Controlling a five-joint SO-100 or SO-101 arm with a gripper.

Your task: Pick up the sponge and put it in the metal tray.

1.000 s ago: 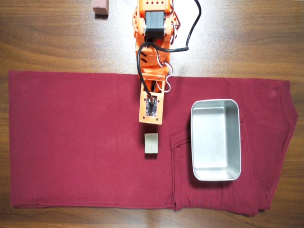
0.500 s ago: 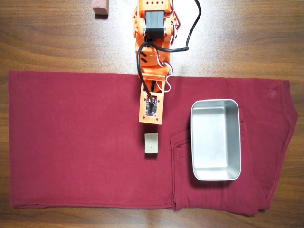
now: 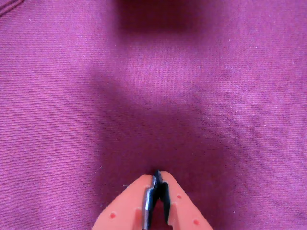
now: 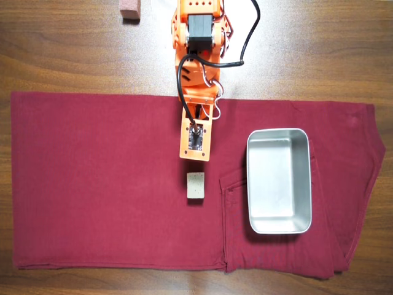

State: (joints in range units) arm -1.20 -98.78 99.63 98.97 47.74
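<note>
Your gripper (image 3: 157, 176) has its jaws pressed together, nothing between them; the wrist view shows only maroon cloth (image 3: 72, 96) ahead of the tips, with a dark shadow near the top edge. In the overhead view the orange arm (image 4: 196, 80) ends just short of the sponge (image 4: 196, 185), which lies flat on the cloth, apart from the arm's tip and to the left of the metal tray (image 4: 305, 184). The tray sits empty on the cloth's folded right side. Risk one: descend with the jaws closed like this and you will press or shove the sponge rather than straddle it. Risk two: the sponge is light foam on fabric, so one finger touching first could skid or tilt it. Risk three: tips set too low may snag the cloth and drag it, shifting the tray. A reddish-brown block (image 4: 129, 9) on the wooden table (image 4: 319, 49) is not your target.
</note>
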